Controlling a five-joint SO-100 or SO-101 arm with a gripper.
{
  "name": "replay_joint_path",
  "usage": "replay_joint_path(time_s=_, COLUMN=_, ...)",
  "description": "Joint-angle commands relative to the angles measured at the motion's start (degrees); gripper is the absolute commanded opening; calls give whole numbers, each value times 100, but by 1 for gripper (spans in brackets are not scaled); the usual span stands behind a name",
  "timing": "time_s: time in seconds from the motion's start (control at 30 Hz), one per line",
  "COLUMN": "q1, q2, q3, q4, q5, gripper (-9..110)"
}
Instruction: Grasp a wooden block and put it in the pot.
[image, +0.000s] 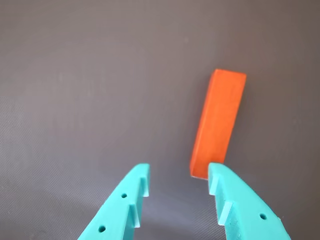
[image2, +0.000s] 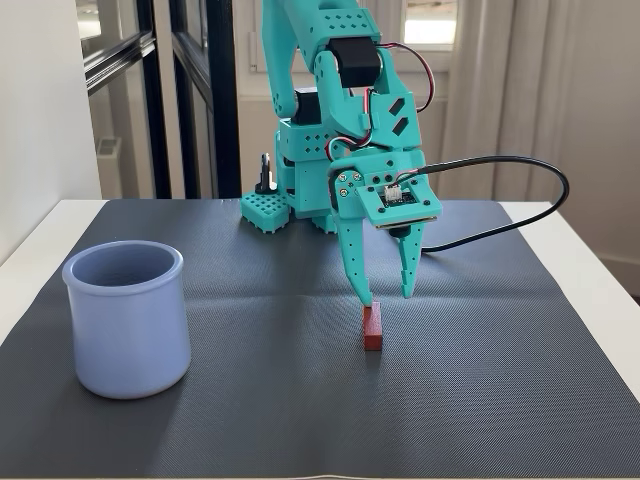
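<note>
The wooden block (image2: 373, 327) is a small reddish-brown stick lying flat on the dark mat, near the middle in the fixed view. In the wrist view the block (image: 220, 120) looks orange and reaches from upper right down to the tip of the right finger. My teal gripper (image2: 388, 296) hangs open just above the mat, fingertips pointing down. Its left finger in the fixed view stands right over the block's far end; the block is off to one side of the gap, not between the fingers. The open gripper (image: 178, 172) holds nothing. The pale lavender-blue pot (image2: 127, 318) stands upright at the left, far from the gripper.
A dark textured mat (image2: 480, 380) covers the white table. The arm's teal base (image2: 300, 170) stands at the mat's back edge, with a black cable (image2: 530, 190) looping to its right. A window and a dark door frame lie behind.
</note>
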Motion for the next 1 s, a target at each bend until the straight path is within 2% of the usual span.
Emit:
replay_joint_path(time_s=0.0, q1=0, q2=-18, q3=44, q4=26, q5=26, gripper=16)
replay_joint_path(time_s=0.8, q1=290, q2=-35, q3=-272, q4=0, q5=35, gripper=17)
replay_joint_path(time_s=0.97, q1=562, q2=-527, q3=-281, q4=-510, q5=35, gripper=17)
